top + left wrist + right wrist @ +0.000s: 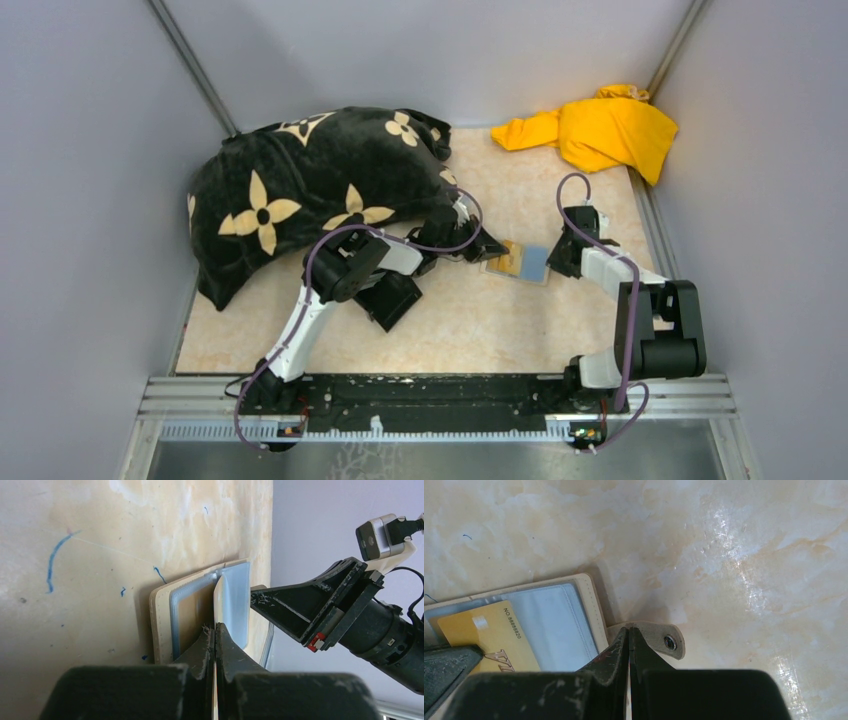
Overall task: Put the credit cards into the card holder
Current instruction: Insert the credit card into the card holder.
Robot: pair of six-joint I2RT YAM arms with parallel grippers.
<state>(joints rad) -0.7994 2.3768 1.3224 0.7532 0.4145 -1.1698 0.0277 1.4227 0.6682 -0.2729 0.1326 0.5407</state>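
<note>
The tan card holder (pixel 500 268) lies open on the marble-patterned table, between my two grippers. My left gripper (pixel 490 250) is shut on the gold-orange credit card (pixel 489 632), which shows edge-on between its fingertips (pixel 215 626) and lies slanted over the holder's clear pocket (pixel 556 622). A light blue pocket fills the holder's right half. My right gripper (pixel 629 628) is shut, its tips resting on the holder's clasp tab (pixel 661 641) at the holder's right edge; whether it pinches the tab I cannot tell.
A black pillow with cream flowers (pixel 300 190) fills the back left. A yellow cloth (pixel 600 130) lies at the back right corner. A black box (pixel 392 298) sits under my left arm. Grey walls close in both sides.
</note>
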